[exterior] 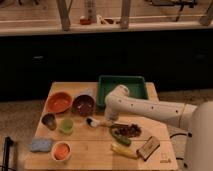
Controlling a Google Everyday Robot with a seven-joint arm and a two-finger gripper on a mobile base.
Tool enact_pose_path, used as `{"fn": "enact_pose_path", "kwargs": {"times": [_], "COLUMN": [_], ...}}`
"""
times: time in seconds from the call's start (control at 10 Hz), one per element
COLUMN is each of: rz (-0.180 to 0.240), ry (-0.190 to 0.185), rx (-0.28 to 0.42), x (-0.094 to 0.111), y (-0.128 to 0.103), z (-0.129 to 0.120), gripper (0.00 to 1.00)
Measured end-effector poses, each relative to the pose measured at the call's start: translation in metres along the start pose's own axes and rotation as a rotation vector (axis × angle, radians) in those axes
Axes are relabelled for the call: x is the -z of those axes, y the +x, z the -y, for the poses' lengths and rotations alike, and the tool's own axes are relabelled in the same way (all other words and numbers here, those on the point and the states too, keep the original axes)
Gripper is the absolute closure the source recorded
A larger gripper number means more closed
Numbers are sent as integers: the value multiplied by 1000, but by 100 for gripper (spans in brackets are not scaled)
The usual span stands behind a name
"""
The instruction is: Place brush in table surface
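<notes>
The gripper (110, 118), hold impossible to tell, is hovering low over the table surface (92, 150), the brush (94, 122) lying at its nine o'clock, seemingly closing for a grasp and next needing a secure hold and straight lift.

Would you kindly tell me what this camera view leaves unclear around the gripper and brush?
- gripper, by the brush: mostly hidden under the arm and its white wrist, camera view.
- brush: handle end covered by the arm; contact with the table surface cannot be told.
- robot body: cut off by right edge.
</notes>
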Motion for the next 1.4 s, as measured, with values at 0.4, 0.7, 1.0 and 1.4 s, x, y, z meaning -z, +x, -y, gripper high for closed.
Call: {"fn": "enact_pose_path", "kwargs": {"times": [0.4,0.7,1.0,1.4], "rz": [-19,-16,0,13], "ry": [-7,2,25,51], "rx": [57,110,157,219], "x": [13,31,57,98], "y": [-5,-11,-19,-30], "z": [0,0,-2,-7], "gripper": [100,100,100,100]}}
